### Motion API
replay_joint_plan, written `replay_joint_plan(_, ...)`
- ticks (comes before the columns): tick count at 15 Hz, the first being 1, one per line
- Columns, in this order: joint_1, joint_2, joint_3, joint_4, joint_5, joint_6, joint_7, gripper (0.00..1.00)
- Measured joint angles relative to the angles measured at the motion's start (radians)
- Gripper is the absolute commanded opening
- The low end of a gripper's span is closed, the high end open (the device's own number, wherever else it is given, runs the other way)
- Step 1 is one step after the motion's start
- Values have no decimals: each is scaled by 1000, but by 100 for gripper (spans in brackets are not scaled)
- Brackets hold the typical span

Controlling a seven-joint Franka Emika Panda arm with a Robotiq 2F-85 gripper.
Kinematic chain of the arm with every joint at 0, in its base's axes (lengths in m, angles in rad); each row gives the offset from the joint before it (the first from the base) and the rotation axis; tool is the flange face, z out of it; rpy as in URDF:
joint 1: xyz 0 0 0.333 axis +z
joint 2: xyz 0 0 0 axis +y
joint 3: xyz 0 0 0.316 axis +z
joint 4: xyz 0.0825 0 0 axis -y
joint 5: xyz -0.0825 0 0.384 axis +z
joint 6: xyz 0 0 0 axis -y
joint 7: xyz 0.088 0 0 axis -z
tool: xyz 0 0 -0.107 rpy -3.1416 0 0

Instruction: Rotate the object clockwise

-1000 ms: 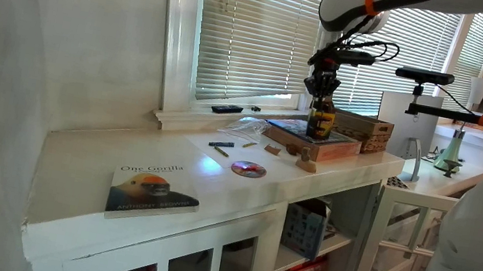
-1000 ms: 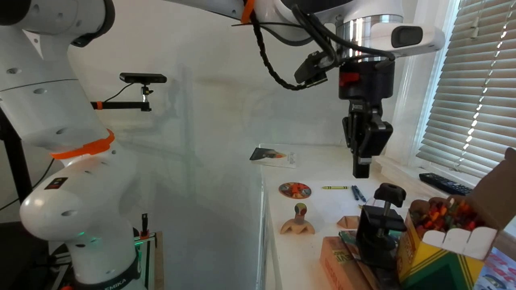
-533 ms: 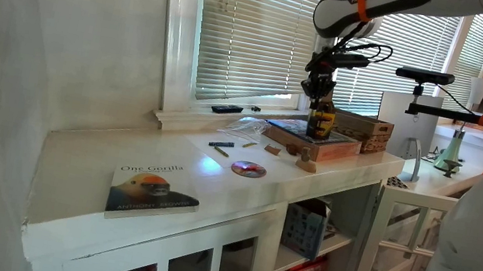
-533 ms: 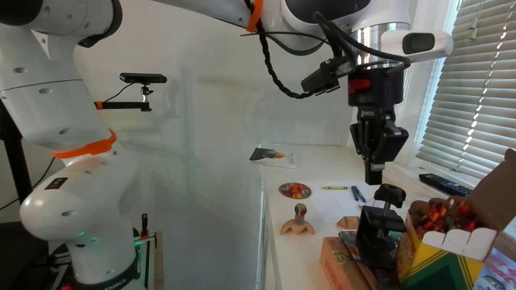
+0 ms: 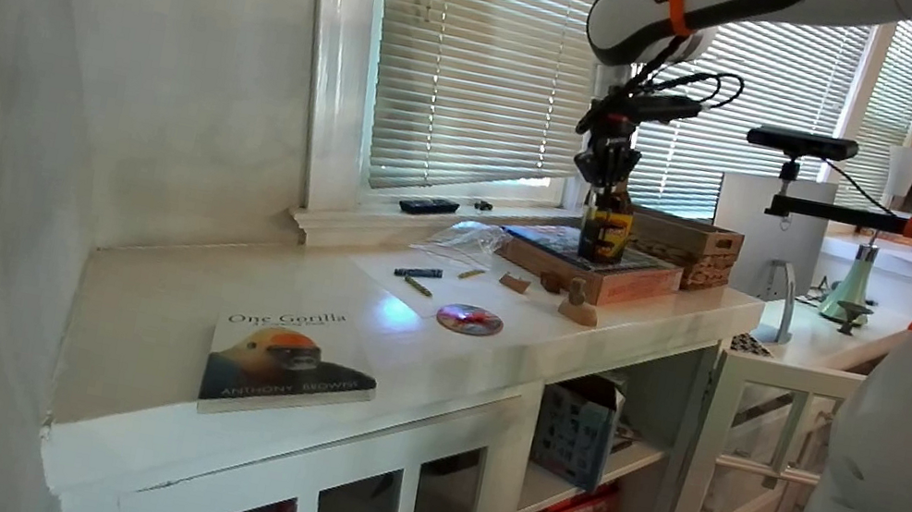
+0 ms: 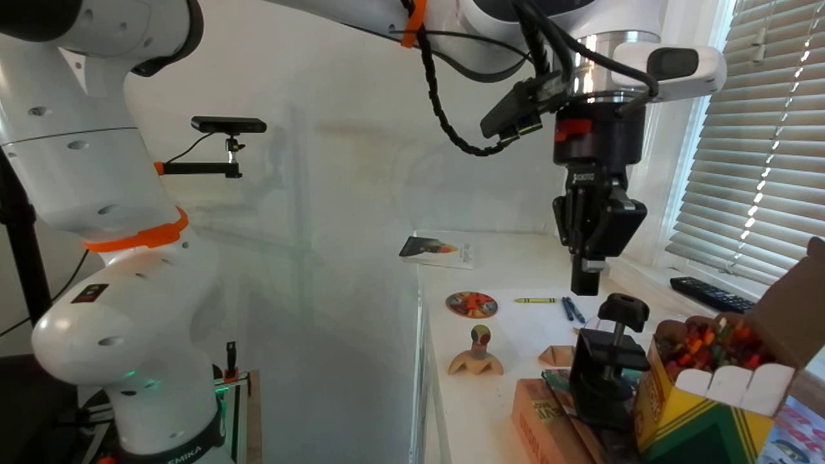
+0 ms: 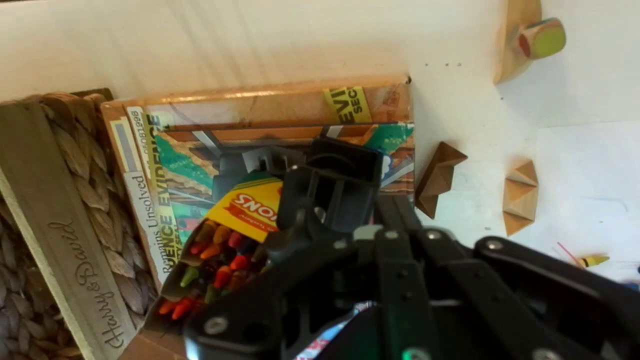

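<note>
Slightly leftward in an exterior view the claw (image 6: 585, 283) has been shifted since half a second ago, and the arm (image 6: 116, 322) has been carried with it, while the clamp (image 6: 599, 386) is left standing in place. The claw is held narrow, its black fingers (image 7: 387, 215) drawn together side by side in the wrist view. It is poised just beside the clamp's rounded knob (image 6: 623, 309), with a thin gap seen between.

The clamp, black, blocky and upright, is set on flat cardboard boxes (image 6: 548, 425) stacked on the white counter (image 6: 515, 248). Just beside it is placed the crayon box (image 6: 702, 428), made of thin yellow and green card, its flap raised and one edge cut in white scallops; it is packed with pointed crayons (image 6: 715, 348). Near the flat boxes a basket (image 7: 72, 280) of coarse woven strands is seen, rimmed in wood lettered "Harry & David".

On the counter are also set a wooden figure (image 6: 477, 357) with an arched base and painted head, a round printed disc (image 6: 472, 305), faceted brown pieces (image 7: 520, 197), a crumpled clear bag (image 5: 469, 238) and a thin book (image 5: 291, 368)
</note>
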Motion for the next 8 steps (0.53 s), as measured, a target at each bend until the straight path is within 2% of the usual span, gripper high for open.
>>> replay_joint_plan(4,0,19,2,45,-13,-100,7,0)
replay_joint_plan(8,-4,44,-1,68,-14,-121,9,0)
